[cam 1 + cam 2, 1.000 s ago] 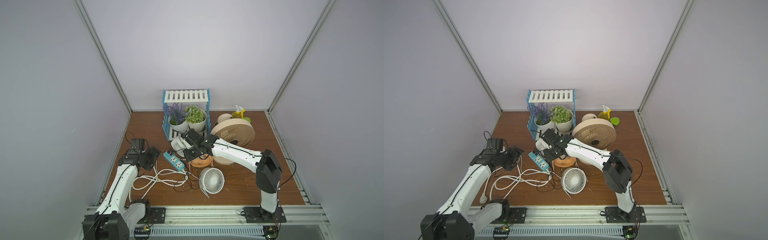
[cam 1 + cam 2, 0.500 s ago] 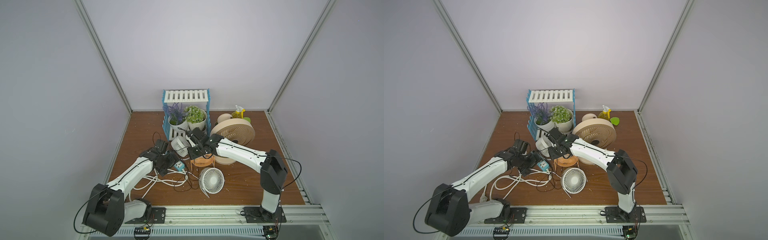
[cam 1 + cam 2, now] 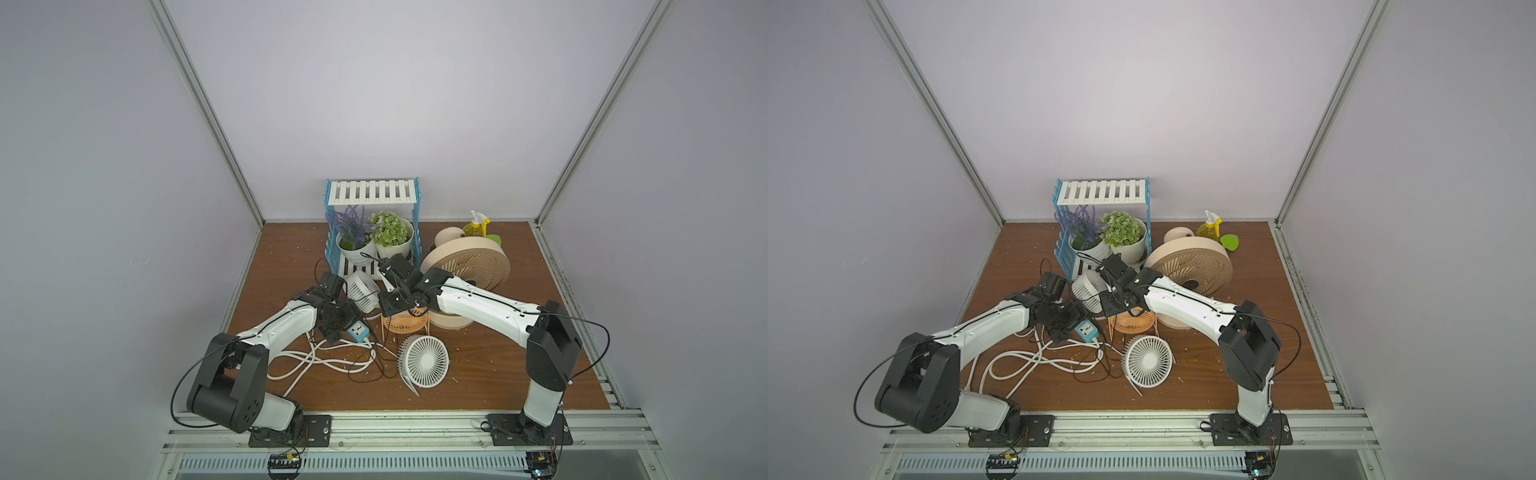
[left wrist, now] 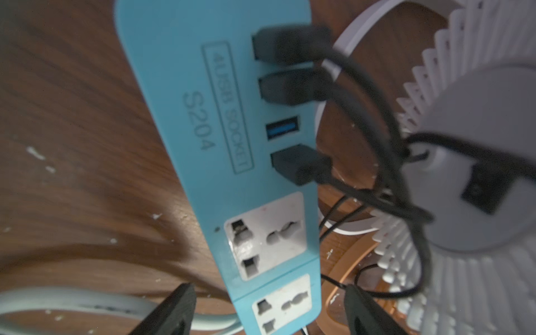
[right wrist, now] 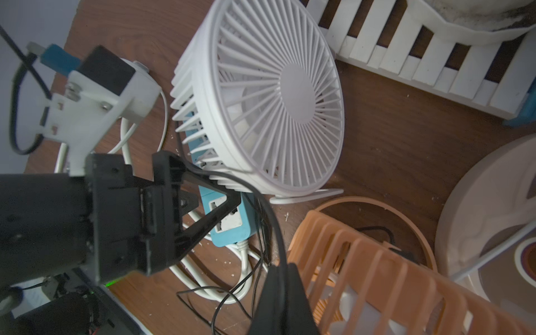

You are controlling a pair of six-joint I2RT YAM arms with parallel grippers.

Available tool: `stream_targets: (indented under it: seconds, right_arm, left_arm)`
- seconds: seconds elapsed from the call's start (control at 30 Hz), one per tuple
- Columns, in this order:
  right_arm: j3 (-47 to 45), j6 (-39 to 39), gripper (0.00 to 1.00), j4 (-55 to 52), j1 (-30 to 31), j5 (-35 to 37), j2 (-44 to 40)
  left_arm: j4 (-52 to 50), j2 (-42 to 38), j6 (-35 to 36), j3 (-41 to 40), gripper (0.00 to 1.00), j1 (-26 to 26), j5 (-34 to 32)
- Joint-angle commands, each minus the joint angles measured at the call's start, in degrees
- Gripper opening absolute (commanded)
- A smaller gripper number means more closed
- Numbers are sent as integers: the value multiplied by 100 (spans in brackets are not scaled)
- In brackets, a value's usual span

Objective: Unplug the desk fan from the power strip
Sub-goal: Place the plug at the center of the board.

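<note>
**Power strip.** The power strip (image 3: 358,330) lies flat on the wooden counter (image 3: 286,257), left of centre. It is just in front of a small upright white fan (image 3: 360,291) and beside an orange fan (image 3: 406,323). In both top views only its socket end shows; the rest is hidden under the left wrist. Its thick white cord (image 3: 316,362) loops over the counter toward the front.

**Ports.** In the left wrist view, three black plugs (image 4: 293,87) sit in the row of USB ports. A fourth port (image 4: 282,130) shows its blue tongue. The thin black leads from the plugs run toward the back of the white fan.

**Left claw.** The left claw (image 4: 269,307) stands wide, one finger on each side of the strip at its socket end. There is a visible gap on both sides, and it grips nothing.

**Right claw.** The right claw (image 5: 280,268) hangs over the orange fan's rim, fingers pressed together. It pinches a thin black cord (image 5: 261,200) that arcs up from the strip's side.

**Surroundings.**
- A second white fan (image 3: 424,360) lies near the front of the counter.
- A large beige fan (image 3: 465,266) stands behind the right arm.
- A blue and white rack (image 3: 372,197) with two potted plants stands at the back wall.
- A yellow spray bottle (image 3: 476,226) is to the rack's right.
</note>
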Motion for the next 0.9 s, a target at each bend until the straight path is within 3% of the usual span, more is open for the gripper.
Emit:
stream_targets:
  seconds: [0.0,0.33,0.87]
  right_arm:
    - [-110,52,0,-27,-37,123,-216]
    - [-347,76,0,35,-43,104,-141]
    - [-620,-262,0,-432,-292,798,57]
  left_arm:
    - [43,175,237,146,86,-53,-49]
    - [-84,644,570,432,90,-46,-9]
    - [-645,490,1062,-163,67,-55,-193]
